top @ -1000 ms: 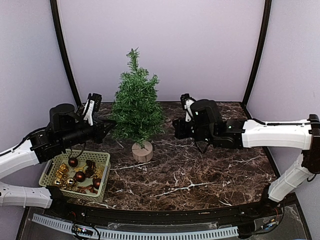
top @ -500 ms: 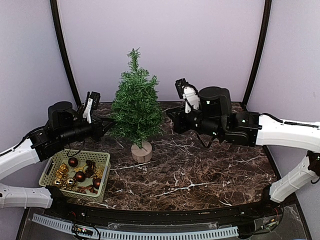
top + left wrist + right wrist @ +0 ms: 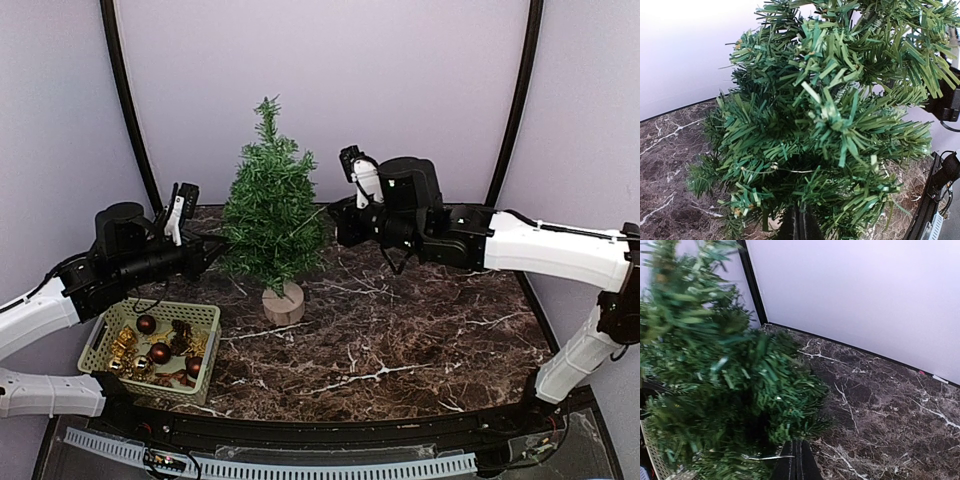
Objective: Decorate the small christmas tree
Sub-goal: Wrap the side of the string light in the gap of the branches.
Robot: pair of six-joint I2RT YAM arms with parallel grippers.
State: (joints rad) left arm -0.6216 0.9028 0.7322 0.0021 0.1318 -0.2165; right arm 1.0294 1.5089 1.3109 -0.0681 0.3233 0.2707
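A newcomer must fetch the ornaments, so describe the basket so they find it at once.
Start from the dark marble table and go to its near left corner, in front of the tree and to its left. There sits the basket, a slotted tub holding red and gold baubles; unlike the tall dark tree, it is squat, pale green and rectangular.
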